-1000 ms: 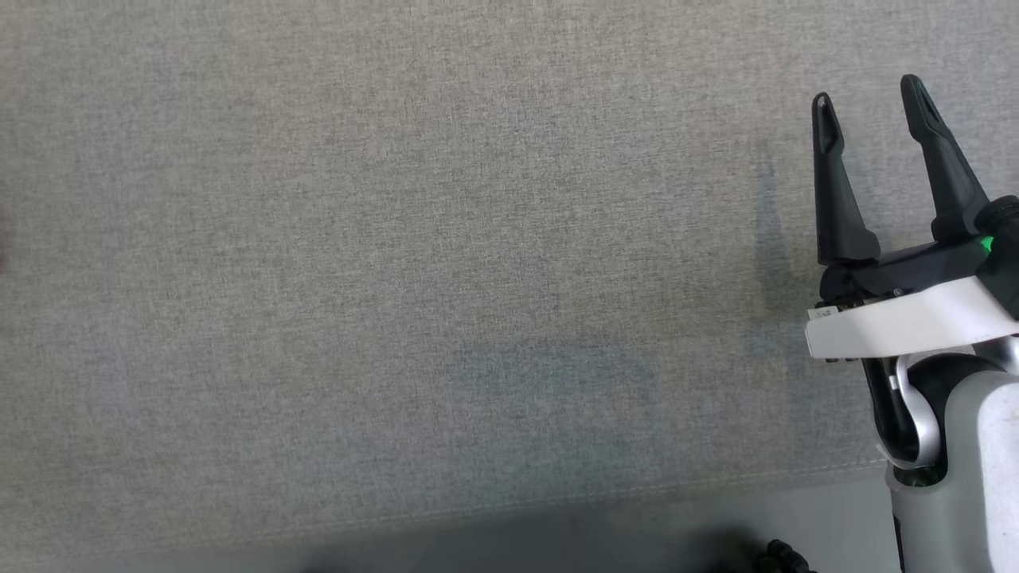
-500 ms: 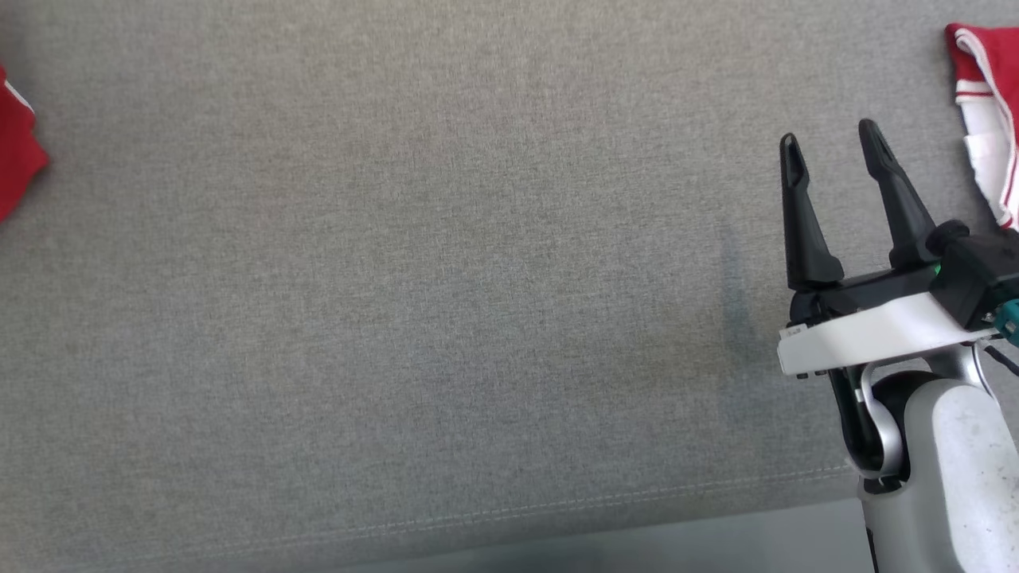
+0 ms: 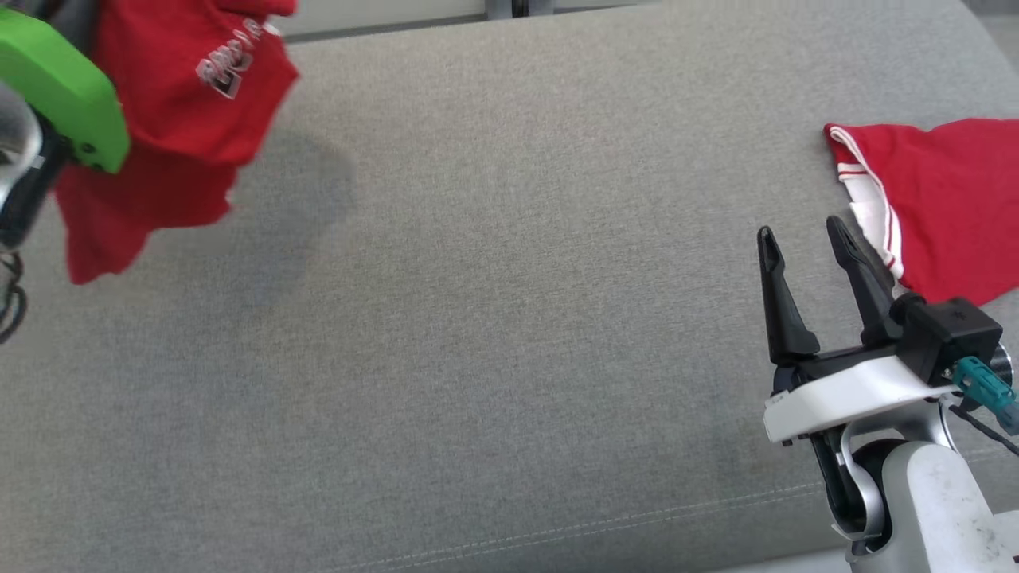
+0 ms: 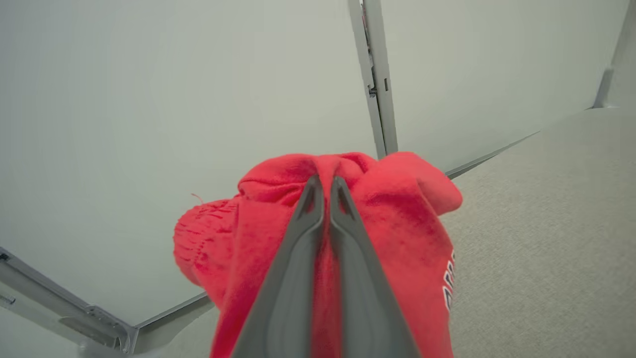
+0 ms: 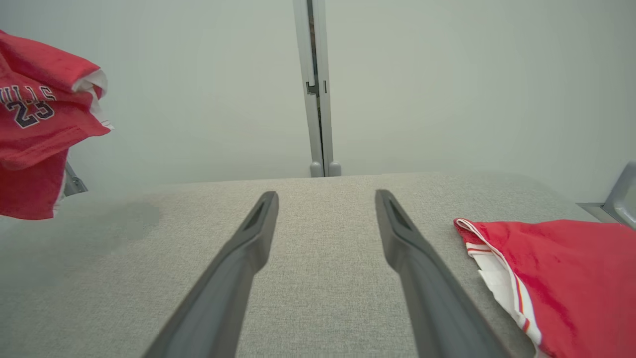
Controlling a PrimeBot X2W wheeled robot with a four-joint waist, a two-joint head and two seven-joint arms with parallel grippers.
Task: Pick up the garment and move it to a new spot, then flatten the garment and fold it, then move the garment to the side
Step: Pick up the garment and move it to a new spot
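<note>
**Red jersey (image 3: 175, 111) hangs from the closed left gripper (image 4: 323, 181)**

The jersey is bunched up and lifted at the far left of the grey fabric surface (image 3: 509, 318). In the left wrist view the two dark fingers are pressed together with a fold of the red cloth pinched between them, and the rest of the cloth falls on both sides of them. The jersey carries lettering; in the right wrist view one can read "ULLS" and "23" on it. It hangs above the surface, and its soft shadow (image 3: 306, 187) lies on the fabric just beside it. In the head view a green cover (image 3: 60, 87) on the left arm is in front of the jersey.

The right gripper (image 3: 800, 231) is at the near right side, with its fingers pointing away from the robot. They stand wide apart and nothing is between them. Just to its right a second red garment (image 3: 947, 191) with white and red striped trim lies on the surface. Its edge is close to the right finger, but whether they touch cannot be told. Behind the surface is a pale wall with a grey metal post (image 5: 315, 99).
</note>
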